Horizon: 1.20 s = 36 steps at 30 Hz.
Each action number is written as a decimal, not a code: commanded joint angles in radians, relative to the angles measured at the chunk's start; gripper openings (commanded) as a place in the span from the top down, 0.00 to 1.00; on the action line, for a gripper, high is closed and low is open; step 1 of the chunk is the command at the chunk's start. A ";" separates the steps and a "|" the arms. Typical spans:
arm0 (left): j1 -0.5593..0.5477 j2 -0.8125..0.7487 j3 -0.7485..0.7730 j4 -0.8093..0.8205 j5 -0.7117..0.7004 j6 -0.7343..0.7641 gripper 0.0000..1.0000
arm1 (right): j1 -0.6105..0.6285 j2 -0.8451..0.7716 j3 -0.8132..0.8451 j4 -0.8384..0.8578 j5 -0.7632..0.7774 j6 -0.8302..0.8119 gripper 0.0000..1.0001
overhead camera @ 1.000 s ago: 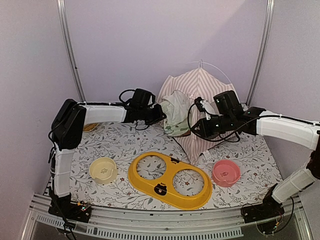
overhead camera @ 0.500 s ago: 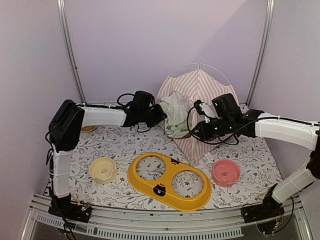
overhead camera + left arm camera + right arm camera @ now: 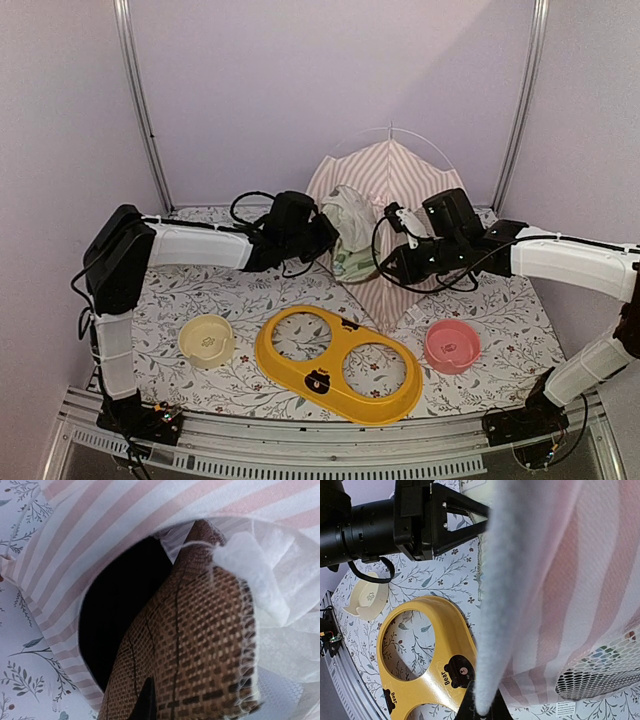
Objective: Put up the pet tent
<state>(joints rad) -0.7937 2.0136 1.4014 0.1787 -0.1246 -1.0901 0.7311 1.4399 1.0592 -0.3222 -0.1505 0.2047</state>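
- Left gripper (image 3: 327, 233): pressed together, tip pushed into the door of the pet tent (image 3: 392, 185); cannot tell whether pinching cloth.
- Straight ahead of that tip, very close: brown quilted mat (image 3: 190, 645), lace curtain (image 3: 280, 605) to its right, striped wall curling round a dark hollow on its left.
- Left arm: upper link upright from the base, forearm stretched level toward the tent.
- Right gripper (image 3: 384, 268): clamped on a fold of the tent's fabric, just beside the left gripper's tip.
- Right arm: elbow out wide, forearm reaching inward, wrist tipped down.
- Tent standing just behind both grippers, thin white pole arcing over its peak.
- On the near side of the right gripper: yellow double-bowl stand (image 3: 340, 362) and pink bowl (image 3: 452, 345).
- On the near side of the left gripper, well apart: cream bowl (image 3: 207, 340).
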 commanded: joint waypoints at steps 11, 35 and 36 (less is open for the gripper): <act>-0.008 -0.013 -0.050 0.014 0.029 0.080 0.52 | 0.040 -0.002 -0.013 -0.072 0.033 0.046 0.99; -0.025 -0.179 -0.382 0.115 0.249 0.162 0.39 | 0.028 0.022 0.015 -0.050 -0.019 0.069 0.94; -0.024 -0.163 -0.360 0.113 0.248 0.160 0.39 | 0.029 0.021 0.014 -0.051 -0.020 0.069 0.94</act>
<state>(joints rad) -0.8097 1.7962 0.9855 0.2272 0.0803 -0.8982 0.7582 1.4418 1.0595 -0.3290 -0.1207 0.2531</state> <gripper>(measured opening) 0.605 0.062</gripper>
